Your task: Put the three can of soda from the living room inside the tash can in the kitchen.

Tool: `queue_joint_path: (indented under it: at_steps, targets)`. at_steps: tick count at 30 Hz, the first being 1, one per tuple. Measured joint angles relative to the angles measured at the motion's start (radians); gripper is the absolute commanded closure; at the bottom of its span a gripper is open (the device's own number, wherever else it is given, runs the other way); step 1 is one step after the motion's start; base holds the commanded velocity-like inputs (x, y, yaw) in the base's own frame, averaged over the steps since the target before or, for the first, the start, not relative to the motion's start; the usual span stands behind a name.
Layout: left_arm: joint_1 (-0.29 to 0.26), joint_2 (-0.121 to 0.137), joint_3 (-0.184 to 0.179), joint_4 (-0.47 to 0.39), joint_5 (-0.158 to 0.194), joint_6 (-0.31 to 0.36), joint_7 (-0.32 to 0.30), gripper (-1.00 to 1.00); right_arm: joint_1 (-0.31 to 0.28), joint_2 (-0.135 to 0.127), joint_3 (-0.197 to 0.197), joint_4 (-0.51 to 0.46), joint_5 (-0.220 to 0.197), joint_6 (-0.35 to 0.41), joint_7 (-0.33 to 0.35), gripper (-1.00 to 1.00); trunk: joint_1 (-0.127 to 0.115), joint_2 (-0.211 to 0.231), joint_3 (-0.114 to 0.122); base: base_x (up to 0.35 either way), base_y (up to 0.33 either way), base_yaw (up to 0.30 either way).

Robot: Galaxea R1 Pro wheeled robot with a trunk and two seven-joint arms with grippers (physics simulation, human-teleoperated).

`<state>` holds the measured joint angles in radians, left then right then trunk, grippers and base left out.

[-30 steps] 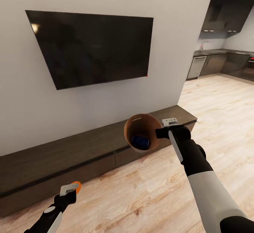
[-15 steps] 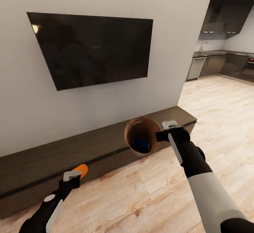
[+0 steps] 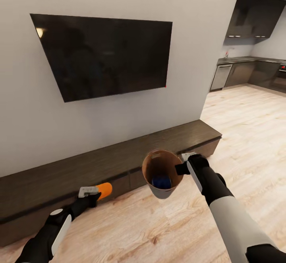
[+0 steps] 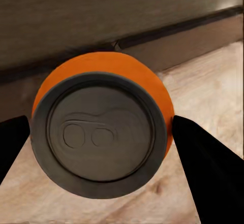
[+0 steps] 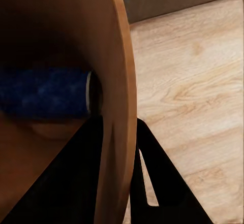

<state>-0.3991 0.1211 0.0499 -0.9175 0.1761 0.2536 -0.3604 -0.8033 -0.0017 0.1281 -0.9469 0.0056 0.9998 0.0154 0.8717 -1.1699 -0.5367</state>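
**Robot holds a bucket in one hand and a soda can in the other, beside a television wall**

A pale wall (image 3: 119, 0) carries a large dark television (image 3: 105, 56). Below it runs a long low dark-wood cabinet (image 3: 59, 175) on a light plank floor (image 3: 238, 123). At far right, dark kitchen cabinets (image 3: 254, 14) stand in the distance.

The right gripper (image 3: 182, 167) holds the trash can (image 3: 162, 173) in the air in front of the cabinet, tilted so its opening faces the camera. It is a small tapered bucket, pale grey outside and orange-brown inside. In the right wrist view its two fingers (image 5: 152, 173) pinch the thin wall at the rim, one inside, one outside. A dark blue can (image 3: 161, 182) lies inside on its side.

The left gripper (image 3: 92, 192) is closed around an orange can (image 3: 104, 189), low and near the cabinet front, well apart from the bucket. In the left wrist view its round grey top with a pull tab faces the camera, a finger on each side of the body.

Both cans look light, stiff and smooth, so likely slippery; gripping across the middle of the body seems safest. The bucket looks light too, and a rim pinch may let it swing.
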Motion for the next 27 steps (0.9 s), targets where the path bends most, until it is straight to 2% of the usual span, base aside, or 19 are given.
queue_joint_path:
  at_steps: [1,5,7,9,13,14,18,25,27]
  targets:
    - [0.0,0.0,0.0,-0.01,0.0,0.026,-0.04,1.0,0.0,0.0,0.0,0.021,0.004,-0.002,0.0,1.0,0.0,0.0,0.0,0.0,0.0,0.0]
    - [0.0,0.0,0.001,-0.05,0.001,0.073,-0.107,1.0,0.0,0.0,0.0,0.087,0.006,-0.056,0.0,1.0,0.0,0.0,0.0,0.0,0.0,0.0]
    - [0.0,0.0,0.001,-0.063,0.001,0.082,-0.126,1.0,0.0,0.0,0.0,0.126,0.0,-0.084,0.0,1.0,0.0,0.0,0.0,0.0,0.0,0.0]
    - [0.0,0.0,0.001,-0.073,0.003,0.089,-0.175,1.0,0.0,0.0,0.0,0.154,0.002,-0.101,0.001,1.0,0.0,0.0,0.0,0.0,0.0,0.0]
    - [0.0,0.001,0.002,-0.078,0.003,0.092,-0.254,1.0,0.0,0.0,0.0,0.168,0.004,-0.109,0.001,1.0,0.0,0.0,0.0,0.0,0.0,0.0]
    - [0.0,0.001,0.003,-0.083,0.004,0.122,-0.324,1.0,0.0,0.0,0.0,0.173,0.001,-0.112,0.001,1.0,0.0,0.0,0.0,0.0,0.0,0.0]
    - [0.0,0.001,0.012,-0.133,0.004,0.211,-0.463,1.0,0.0,0.0,0.0,0.184,0.003,-0.114,0.001,1.0,0.0,0.0,0.0,0.0,0.0,0.0]
    - [0.0,0.002,0.015,-0.201,0.002,0.242,-0.54,1.0,0.0,0.0,0.001,0.237,0.001,-0.161,0.001,1.0,0.0,0.0,0.0,0.0,0.0,0.0]
    - [0.0,0.002,0.015,-0.211,0.004,0.258,-0.59,1.0,0.0,0.0,0.002,0.265,-0.001,-0.173,0.001,1.0,0.0,0.0,0.0,0.0,0.0,0.0]
